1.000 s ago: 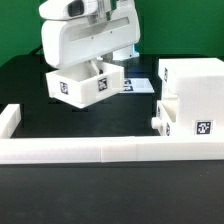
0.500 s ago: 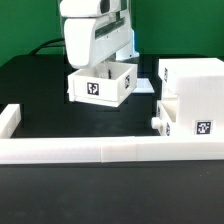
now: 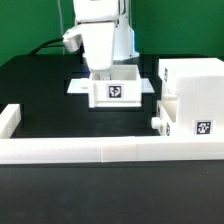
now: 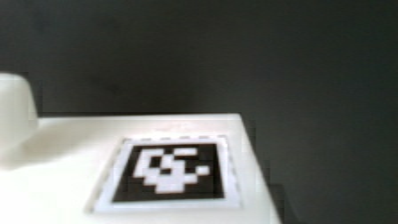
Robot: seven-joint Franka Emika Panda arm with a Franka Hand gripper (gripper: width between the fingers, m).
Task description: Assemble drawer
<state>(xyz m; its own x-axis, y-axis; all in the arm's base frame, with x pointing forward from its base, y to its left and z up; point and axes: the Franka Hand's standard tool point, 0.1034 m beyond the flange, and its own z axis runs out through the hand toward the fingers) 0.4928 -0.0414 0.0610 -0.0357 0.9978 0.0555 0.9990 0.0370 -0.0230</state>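
Observation:
My gripper [image 3: 102, 70] comes down from above and is shut on the left wall of a small white open-top tray [image 3: 118, 90], whose tag faces the camera. The tray hangs just above the table, a short gap to the exterior view's left of the tall white housing [image 3: 192, 80]. A second tray [image 3: 178, 118] sits in the housing's lower part, its knob [image 3: 157, 124] pointing left. In the wrist view I see the held tray's white face [image 4: 71, 135] and its tag [image 4: 169, 170], blurred; my fingers are not clear there.
The marker board [image 3: 78, 86] lies flat on the black table behind and under the held tray. A low white wall strip [image 3: 100, 150] runs along the front, with another running back [image 3: 10, 118] at the exterior view's left.
My gripper has swung the tray toward the exterior view's right, closer to the housing, and turned it so its tag faces the front squarely.

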